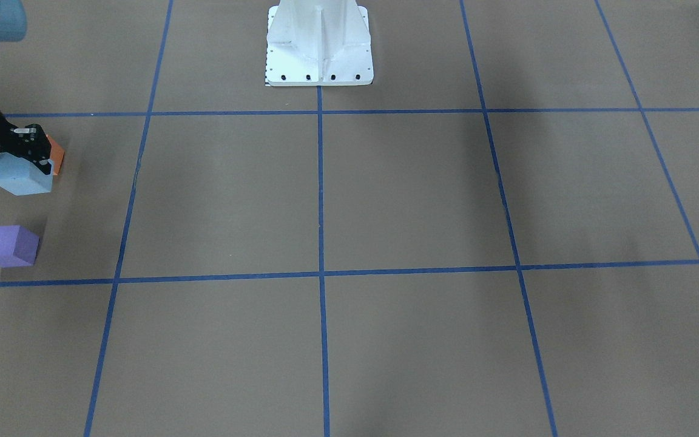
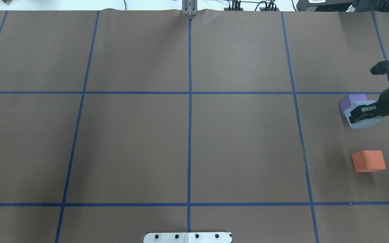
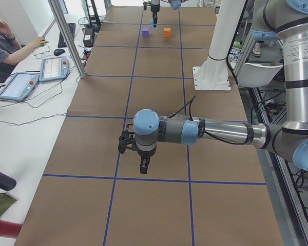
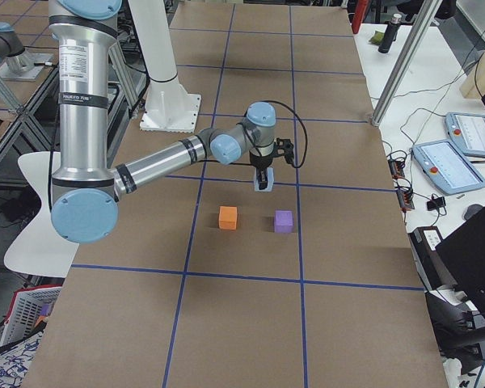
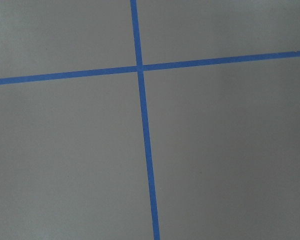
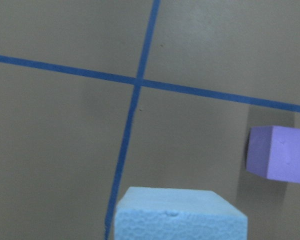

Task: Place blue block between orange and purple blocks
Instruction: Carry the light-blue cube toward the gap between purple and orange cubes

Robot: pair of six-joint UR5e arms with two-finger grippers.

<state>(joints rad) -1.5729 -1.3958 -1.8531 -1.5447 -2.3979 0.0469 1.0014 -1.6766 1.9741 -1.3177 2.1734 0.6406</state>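
Two arms over one counter [image 2: 130, 145], with all the action near its right edge. The right tool [image 2: 356, 114] was clamped on the blue block [image 2: 363, 124], held up above the gap. I'd square it between orange [image 2: 368, 161] and purple [image 2: 349, 100], lower it straight, then release. Left tool [image 3: 143, 170]: open and empty. Three blocks, one per colour.

Even soft light, faint shadows; blue block [image 6: 180, 215] blurry in wrist cam.
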